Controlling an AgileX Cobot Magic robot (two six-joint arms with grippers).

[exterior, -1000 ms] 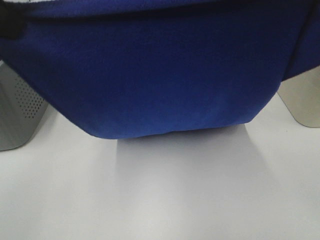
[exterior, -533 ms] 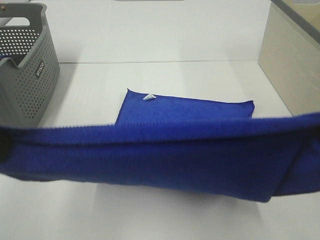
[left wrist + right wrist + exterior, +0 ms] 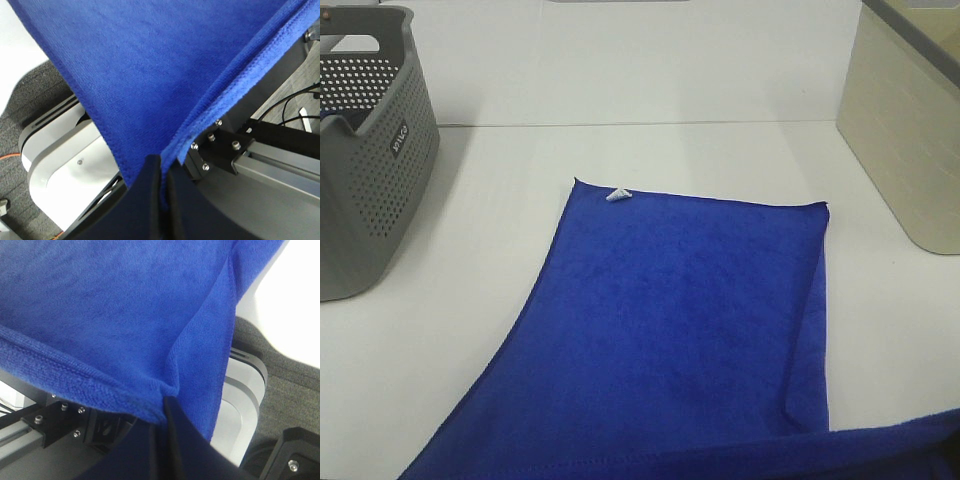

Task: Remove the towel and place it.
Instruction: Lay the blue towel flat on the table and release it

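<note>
The towel (image 3: 680,320) lies spread across the middle of the white tabletop (image 3: 650,150) in the high view. It is royal blue and plush, and its far edge runs straight across the centre of the frame. A small white tag (image 3: 617,195) sits at its upper left corner. Along the towel's right side a narrow strip of cloth is folded over onto itself. The near end runs off the bottom of the frame, and at the lower right a band of hem lifts off the surface towards me.

My left jaws are pressed together on the hem of the towel (image 3: 150,65), and the cloth fans out taut from the pinch. My right jaws are clamped in the same way on the towel (image 3: 110,305), with a thick roll of hem bunched at the grip.

At the upper left of the high view stands a grey perforated basket (image 3: 370,150), well apart from the towel. A beige bin (image 3: 910,130) stands at the upper right, also clear of the cloth.
</note>
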